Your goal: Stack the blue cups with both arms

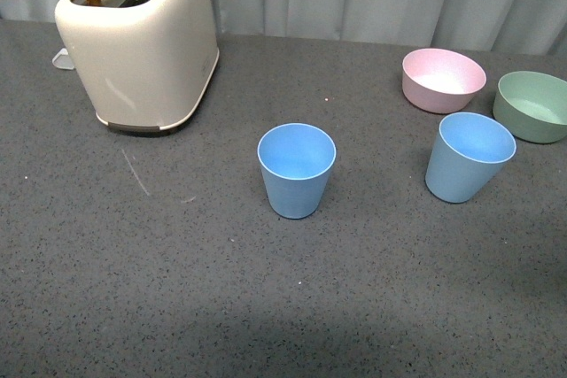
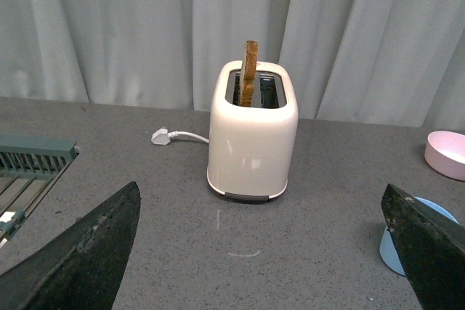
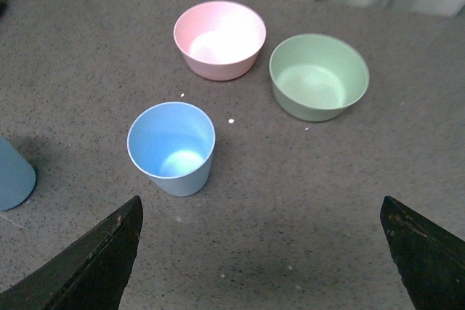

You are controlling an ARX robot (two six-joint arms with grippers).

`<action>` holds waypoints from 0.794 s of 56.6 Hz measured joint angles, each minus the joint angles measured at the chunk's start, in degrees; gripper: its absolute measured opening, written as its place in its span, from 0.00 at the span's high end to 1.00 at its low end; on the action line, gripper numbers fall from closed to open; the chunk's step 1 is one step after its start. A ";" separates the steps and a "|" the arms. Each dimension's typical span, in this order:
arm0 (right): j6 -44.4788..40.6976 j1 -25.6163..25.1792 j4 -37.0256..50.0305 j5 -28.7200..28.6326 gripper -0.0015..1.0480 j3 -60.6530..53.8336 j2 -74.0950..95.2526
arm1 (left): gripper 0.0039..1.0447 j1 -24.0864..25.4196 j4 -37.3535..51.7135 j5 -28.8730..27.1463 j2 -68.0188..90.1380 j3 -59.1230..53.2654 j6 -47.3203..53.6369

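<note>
Two light blue cups stand upright and apart on the grey table. One blue cup is near the middle; the other blue cup is to its right, by the bowls. Neither arm shows in the front view. My left gripper is open with bare table between its jaws; the middle cup peeks out behind one black finger. My right gripper is open too, and the right cup stands just beyond its jaws. The middle cup is cut off by that view's edge.
A cream toaster with a slice of toast stands at the back left, its white plug lying beside it. A pink bowl and a green bowl sit at the back right. A grey-green rack lies beside the toaster.
</note>
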 joint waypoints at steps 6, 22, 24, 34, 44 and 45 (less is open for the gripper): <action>3.45 0.57 -1.79 0.50 0.09 7.19 11.26 | 0.06 0.00 0.00 0.00 0.00 0.00 0.02; 13.09 3.28 -7.08 -0.04 0.09 22.62 31.71 | 0.06 0.00 0.00 0.00 0.00 0.00 0.00; 13.88 3.54 -7.61 0.37 0.09 24.04 33.59 | 0.06 0.00 0.00 0.00 0.00 0.00 0.02; 16.04 4.83 -10.62 2.89 0.09 30.47 42.38 | 0.06 0.00 0.00 0.00 0.00 0.00 0.00; 16.85 5.81 -14.82 5.27 0.09 35.65 47.89 | 0.06 0.00 0.00 0.00 0.00 0.00 0.02; 16.85 5.86 -14.99 5.40 0.09 35.82 48.04 | 0.06 0.00 0.00 0.00 0.00 0.00 0.00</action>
